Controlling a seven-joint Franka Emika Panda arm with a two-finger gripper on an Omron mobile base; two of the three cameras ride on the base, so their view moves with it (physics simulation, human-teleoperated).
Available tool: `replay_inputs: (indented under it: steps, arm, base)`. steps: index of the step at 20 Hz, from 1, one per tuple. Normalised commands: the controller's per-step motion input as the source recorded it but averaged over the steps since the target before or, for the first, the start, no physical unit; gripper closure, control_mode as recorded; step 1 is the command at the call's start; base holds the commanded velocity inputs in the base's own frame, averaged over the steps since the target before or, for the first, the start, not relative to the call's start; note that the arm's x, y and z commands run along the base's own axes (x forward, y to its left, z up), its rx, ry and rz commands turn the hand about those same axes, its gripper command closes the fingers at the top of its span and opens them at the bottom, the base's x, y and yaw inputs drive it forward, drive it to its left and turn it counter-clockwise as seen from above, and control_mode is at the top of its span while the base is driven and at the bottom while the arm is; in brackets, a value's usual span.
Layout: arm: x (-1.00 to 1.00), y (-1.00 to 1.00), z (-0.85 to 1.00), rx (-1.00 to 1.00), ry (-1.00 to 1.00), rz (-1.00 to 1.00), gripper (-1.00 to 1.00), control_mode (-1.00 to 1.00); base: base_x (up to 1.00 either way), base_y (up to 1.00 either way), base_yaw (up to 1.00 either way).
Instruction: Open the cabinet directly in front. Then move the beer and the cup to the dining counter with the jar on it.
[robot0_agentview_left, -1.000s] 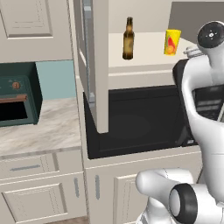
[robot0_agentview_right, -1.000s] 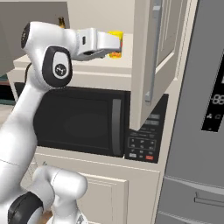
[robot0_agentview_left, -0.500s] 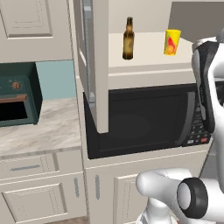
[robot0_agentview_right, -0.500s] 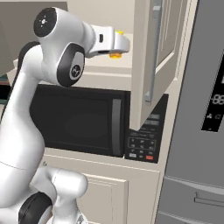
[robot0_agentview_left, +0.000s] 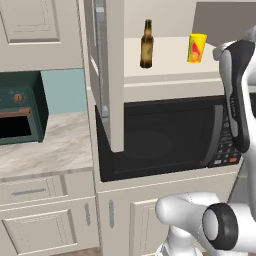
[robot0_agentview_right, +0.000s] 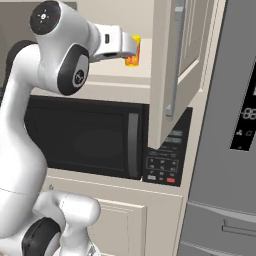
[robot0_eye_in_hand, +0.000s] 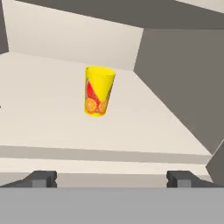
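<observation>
Up on the pale shelf of the open cabinet, the beer wears an unreadable tan label; the yellow cup shows red-orange fruit art. Spread wide, the gripper faces the cup, holding nothing.

I see a bright yellow cup with red and orange fruit marks, a dark brown beer with a tan label, and the cream cabinet.
</observation>
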Motion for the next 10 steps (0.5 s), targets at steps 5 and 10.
replay_inputs:
  steps: [5,10]
  arm:
    - [0.0,0.52,-0.04,0.0,0.0,0.07,-1.0,-1.0]
    - [0.18,0.02,-0.05,0.0,0.0,0.0,-1.0,-1.0]
  base:
    - [0.0,0.0,0.0]
    - [0.0,0.0,0.0]
